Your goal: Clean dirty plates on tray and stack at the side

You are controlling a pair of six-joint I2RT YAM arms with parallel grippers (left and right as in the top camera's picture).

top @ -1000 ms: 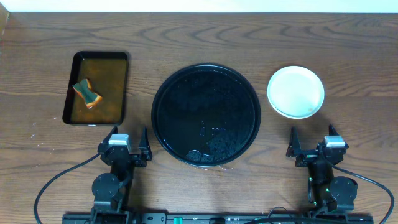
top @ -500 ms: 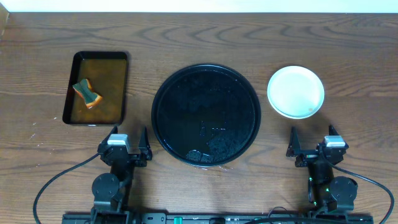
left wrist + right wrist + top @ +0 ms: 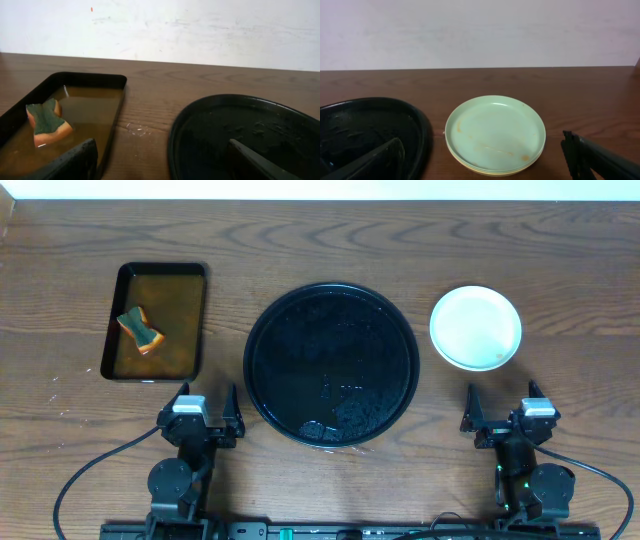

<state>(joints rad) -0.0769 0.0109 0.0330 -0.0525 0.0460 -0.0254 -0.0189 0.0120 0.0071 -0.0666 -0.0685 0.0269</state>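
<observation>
While both arms are raised at the table's near edge, the left gripper (image 3: 208, 395) and the right gripper (image 3: 502, 395) each hold their fingers wide apart, with nothing between them. The tray (image 3: 250, 365) lies at the middle of the table, round, black and glossy, with wet-looking specks across its surface. The plates (image 3: 476, 328) stand in one stack on the bare wood between the tray and the table's right edge, near the tray's rim but apart from it. A pale mint-green plate tops the stack, with faint orange-brown marks on its face, and a pale yellow edge shows beneath it in the right wrist view. Toward the table's left edge lies a rectangular tray (image 3: 112, 330) with a brown inside, holding a sponge (image 3: 140, 329) with a green top and an orange underside.
</observation>
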